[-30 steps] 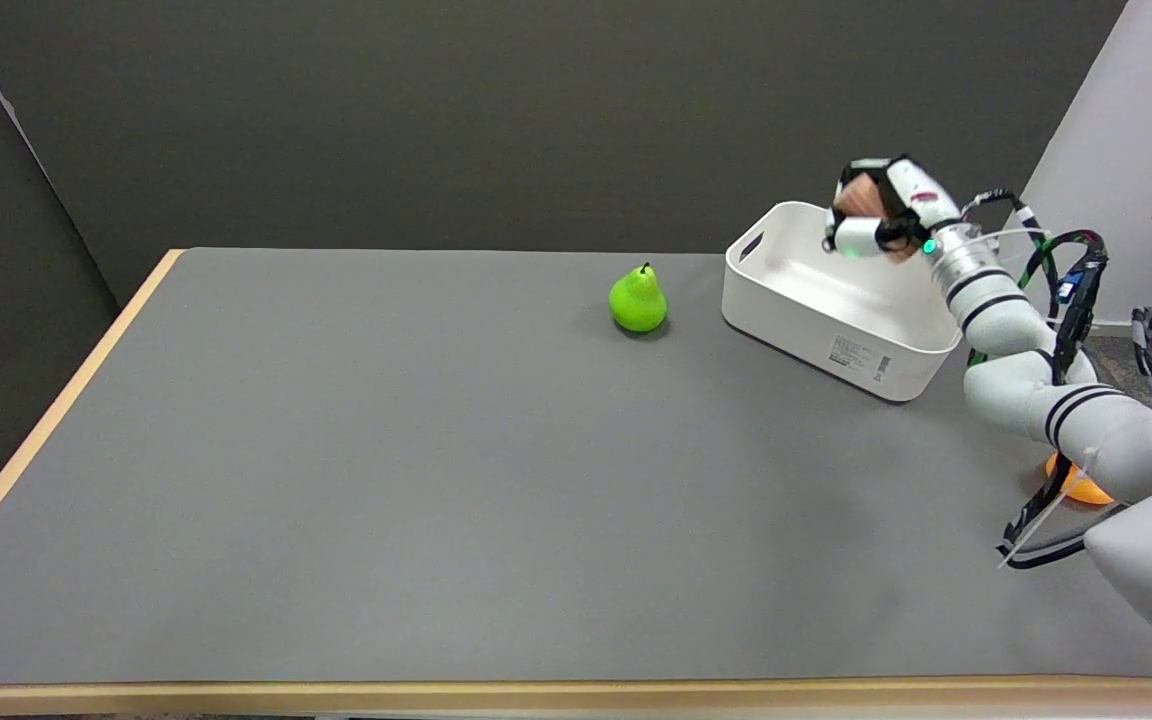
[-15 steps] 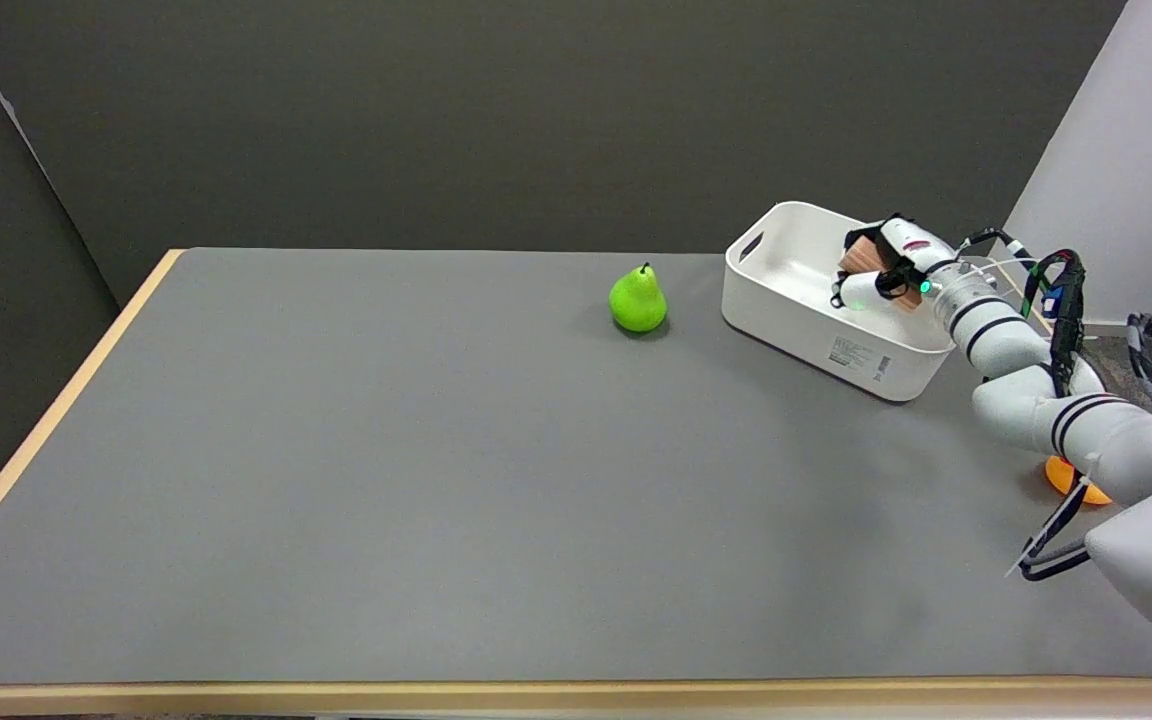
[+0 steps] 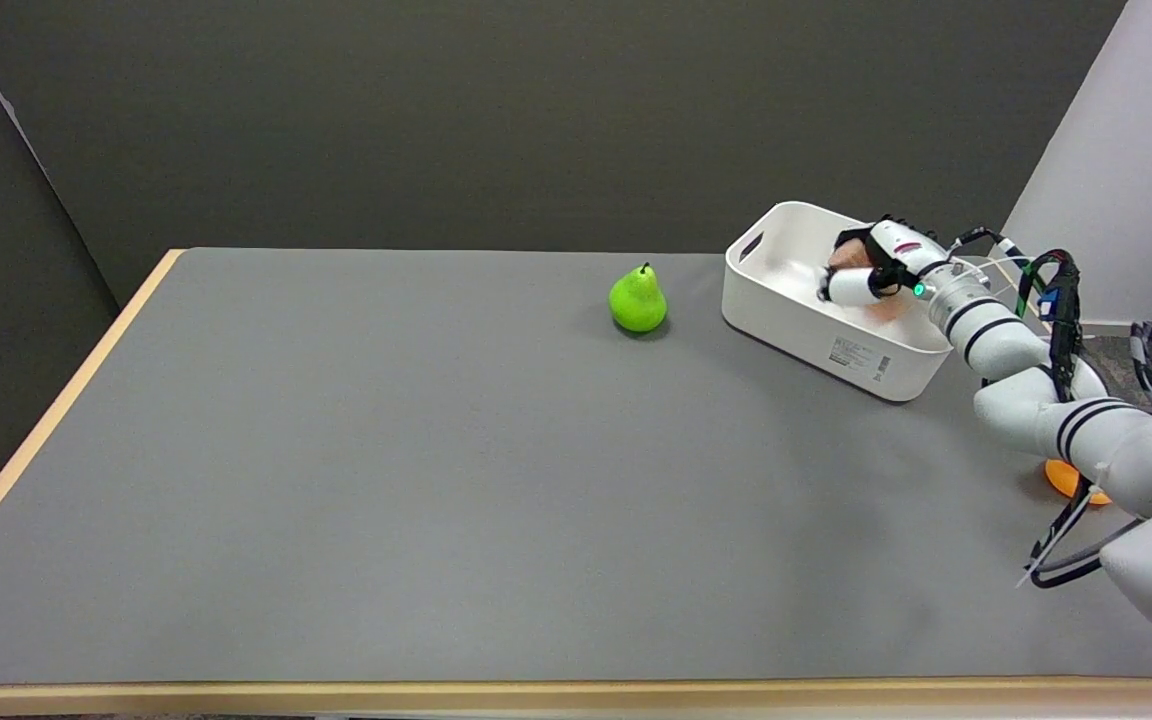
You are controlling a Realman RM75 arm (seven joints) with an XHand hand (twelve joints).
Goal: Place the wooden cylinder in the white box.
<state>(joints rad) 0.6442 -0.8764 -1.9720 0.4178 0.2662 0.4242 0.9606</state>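
My right hand [image 3: 871,272] is down inside the white box [image 3: 816,320], below the level of its rim, fingers opening around the wooden cylinder [image 3: 848,256]. Only slivers of pale wood show: one patch on the far side of my fingers, another low at the near right of the hand against the box floor. Whether the cylinder touches the floor I cannot tell; the hand covers most of it. My arm comes in over the box's right end from the lower right, cables looped along it. The box sits at the far right of the grey table [image 3: 416,480], turned at an angle, a handle slot in its left end wall and a printed label on its near wall. A green pear [image 3: 638,299] stands upright left of the box, near it but apart. Something orange [image 3: 1069,479] shows on the table's right side, half hidden under my forearm.
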